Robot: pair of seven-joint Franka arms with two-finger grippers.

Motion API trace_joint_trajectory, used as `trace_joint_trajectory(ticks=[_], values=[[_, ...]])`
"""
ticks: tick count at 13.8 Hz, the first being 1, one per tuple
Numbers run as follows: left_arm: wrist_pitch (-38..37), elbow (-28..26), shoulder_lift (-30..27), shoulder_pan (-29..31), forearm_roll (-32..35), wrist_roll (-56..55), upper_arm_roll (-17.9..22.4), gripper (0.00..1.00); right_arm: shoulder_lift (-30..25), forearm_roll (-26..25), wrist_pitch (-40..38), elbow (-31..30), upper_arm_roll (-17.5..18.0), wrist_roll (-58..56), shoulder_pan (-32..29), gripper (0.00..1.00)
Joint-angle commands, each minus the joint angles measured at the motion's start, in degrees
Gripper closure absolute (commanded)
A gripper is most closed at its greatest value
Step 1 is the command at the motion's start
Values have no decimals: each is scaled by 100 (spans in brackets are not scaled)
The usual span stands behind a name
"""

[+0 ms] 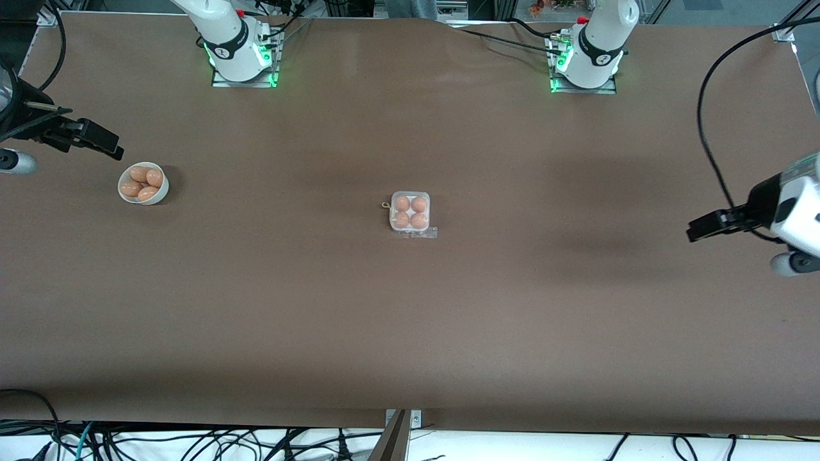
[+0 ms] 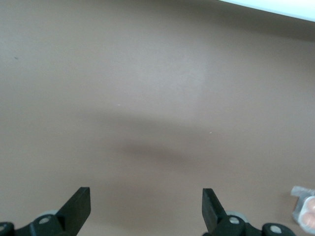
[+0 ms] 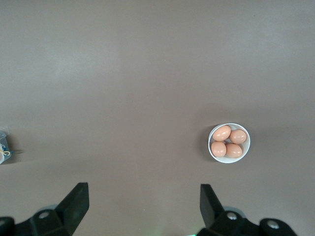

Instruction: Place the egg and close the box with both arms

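Note:
The box [image 1: 410, 213] sits at the middle of the table with an orange-brown egg [image 1: 402, 203] in every cell, and its clear lid appears to lie down over them. My left gripper [image 1: 694, 231] hangs open and empty over bare table at the left arm's end; its wrist view [image 2: 146, 204] catches only an edge of the box [image 2: 304, 210]. My right gripper [image 1: 114, 150] hangs open and empty over the right arm's end, beside the bowl; in its wrist view [image 3: 143, 201] a sliver of the box [image 3: 2, 146] shows.
A round white bowl [image 1: 161, 192] with several more eggs stands toward the right arm's end, also in the right wrist view [image 3: 247, 146]. Cables run along the table's nearer edge and by both bases.

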Motion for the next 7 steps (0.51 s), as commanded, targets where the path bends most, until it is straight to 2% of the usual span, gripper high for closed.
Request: trace_joint_trajectory(ticks=[1, 6, 7], values=[[595, -1430, -937, 9, 145, 259, -47, 0, 0, -15, -1, 44, 34, -82, -51, 0], [623, -2618, -1711, -53, 127, 294, 23, 0, 0, -15, -1, 44, 34, -82, -51, 0], [614, -2742, -1747, -201, 84, 372, 223, 0, 0, -15, -1, 44, 34, -82, -51, 0]])
